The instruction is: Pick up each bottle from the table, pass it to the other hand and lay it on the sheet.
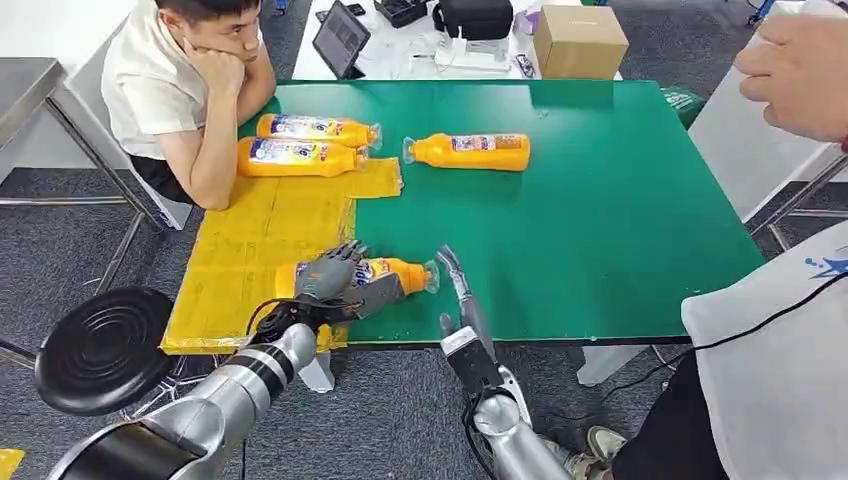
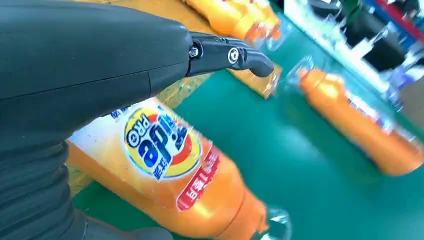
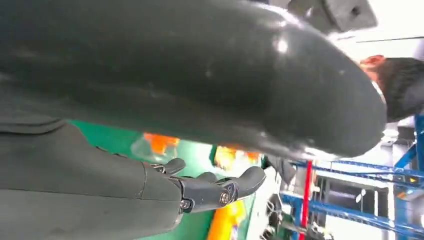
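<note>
Nearest the camera, low in the head view, the left hand [image 1: 335, 278] is over an orange bottle [image 1: 385, 276] lying on its side, half on the yellow sheet [image 1: 250, 250] and half on the green surface [image 1: 600, 220]; its fingers are open above the bottle's body, not touching it. The left wrist view shows more closely the bottle's round blue label and clear cap, with one dark finger [image 2: 235, 55] stretched out above it. Right of it, the right hand [image 1: 458, 285] stands edge-up beside the cap, fingers apart and straight, holding nothing. Four bottles in all: two bottles [image 1: 305, 145] side by side on the sheet at upper left, a lone bottle [image 1: 470, 151] on the bare surface at upper centre.
</note>
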